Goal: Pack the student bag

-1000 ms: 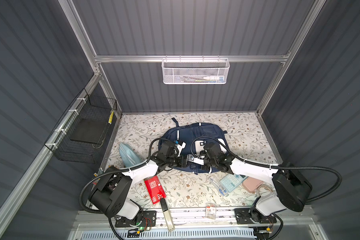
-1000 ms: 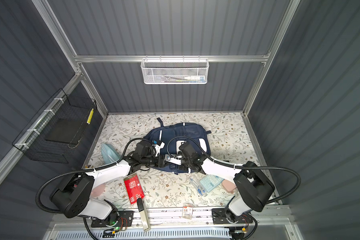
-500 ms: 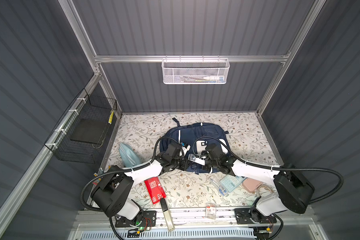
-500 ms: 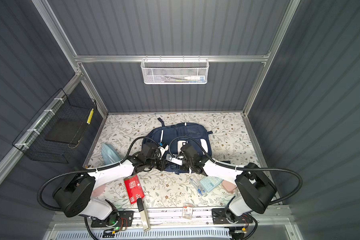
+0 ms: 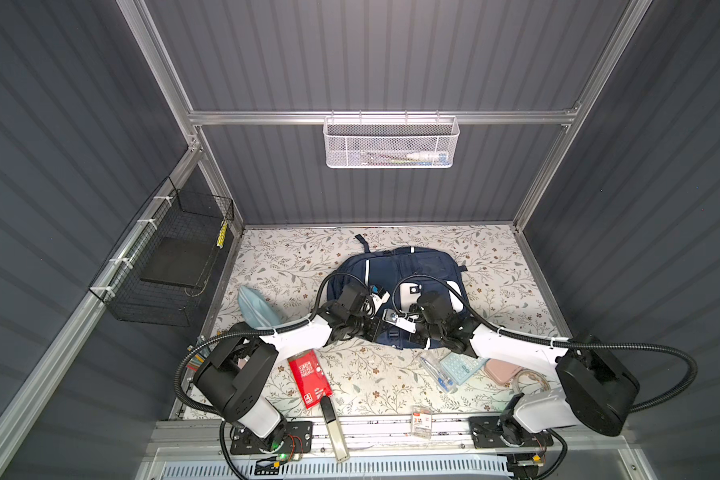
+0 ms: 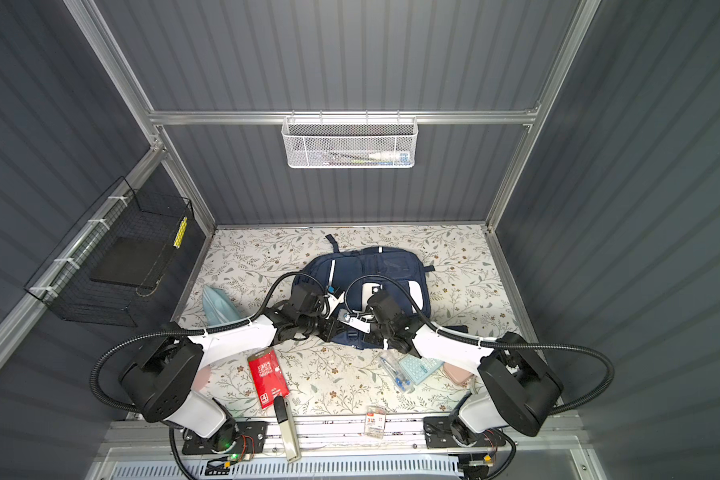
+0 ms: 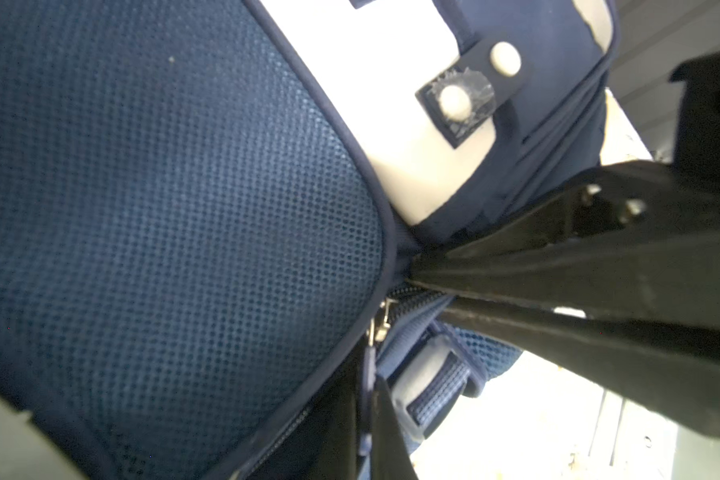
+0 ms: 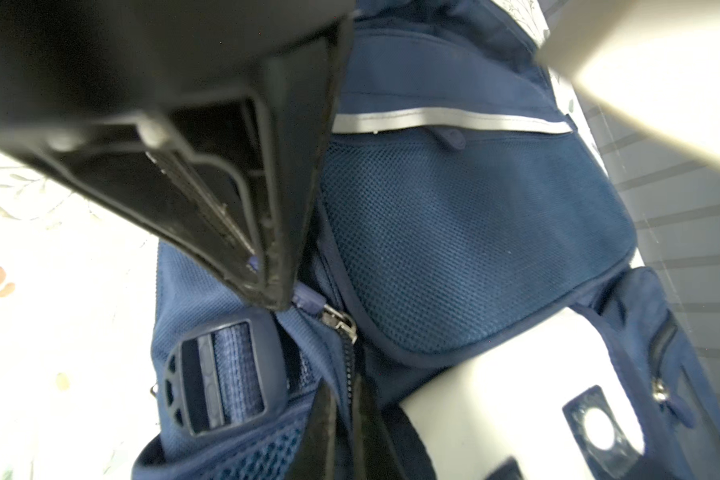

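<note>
The left fingers were closed on the zip pull of the bag; the right fingers were clamped on the bag beside its zip slider.

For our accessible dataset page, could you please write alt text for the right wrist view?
The black right pincer, shut, pinches the fabric beside the zipper of the navy student bag, seen very close. Also in view: a mesh pocket, a grey reflective stripe, a strap buckle and the floral table cover.
</note>
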`<state>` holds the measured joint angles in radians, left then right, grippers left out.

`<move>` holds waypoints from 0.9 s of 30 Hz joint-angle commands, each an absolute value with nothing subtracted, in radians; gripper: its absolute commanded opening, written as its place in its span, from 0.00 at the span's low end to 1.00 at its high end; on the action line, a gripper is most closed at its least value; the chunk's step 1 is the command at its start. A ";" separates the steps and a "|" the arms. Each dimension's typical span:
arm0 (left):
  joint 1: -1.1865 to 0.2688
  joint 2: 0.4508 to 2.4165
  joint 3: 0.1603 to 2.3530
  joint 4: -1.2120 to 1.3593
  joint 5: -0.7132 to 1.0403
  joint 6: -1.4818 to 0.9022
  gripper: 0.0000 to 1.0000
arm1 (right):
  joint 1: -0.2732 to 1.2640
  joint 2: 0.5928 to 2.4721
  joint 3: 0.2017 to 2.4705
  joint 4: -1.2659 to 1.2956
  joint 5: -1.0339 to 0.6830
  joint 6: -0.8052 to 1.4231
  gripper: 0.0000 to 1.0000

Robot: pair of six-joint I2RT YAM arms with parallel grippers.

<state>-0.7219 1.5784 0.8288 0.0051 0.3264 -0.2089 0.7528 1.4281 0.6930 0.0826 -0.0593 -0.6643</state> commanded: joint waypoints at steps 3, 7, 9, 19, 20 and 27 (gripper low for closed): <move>-0.718 1.528 0.858 -0.083 0.114 -0.296 0.00 | 0.773 1.407 0.682 0.102 -0.064 -0.696 0.00; -0.705 1.475 0.846 -0.066 0.194 -0.370 0.00 | 0.773 1.417 0.683 0.095 -0.058 -0.696 0.00; -0.703 1.467 0.867 -0.140 0.142 -0.395 0.00 | 0.773 1.422 0.686 0.091 -0.037 -0.695 0.00; -0.623 1.492 0.890 -0.371 0.000 -0.410 0.00 | 0.759 1.394 0.662 0.132 0.046 -0.690 0.00; -0.623 1.485 0.890 -0.378 -0.001 -0.408 0.00 | 0.750 1.393 0.667 0.136 0.053 -0.684 0.00; -0.627 1.374 0.865 -0.267 0.213 -0.414 0.00 | 0.710 1.326 0.746 -0.020 -0.268 -0.625 0.44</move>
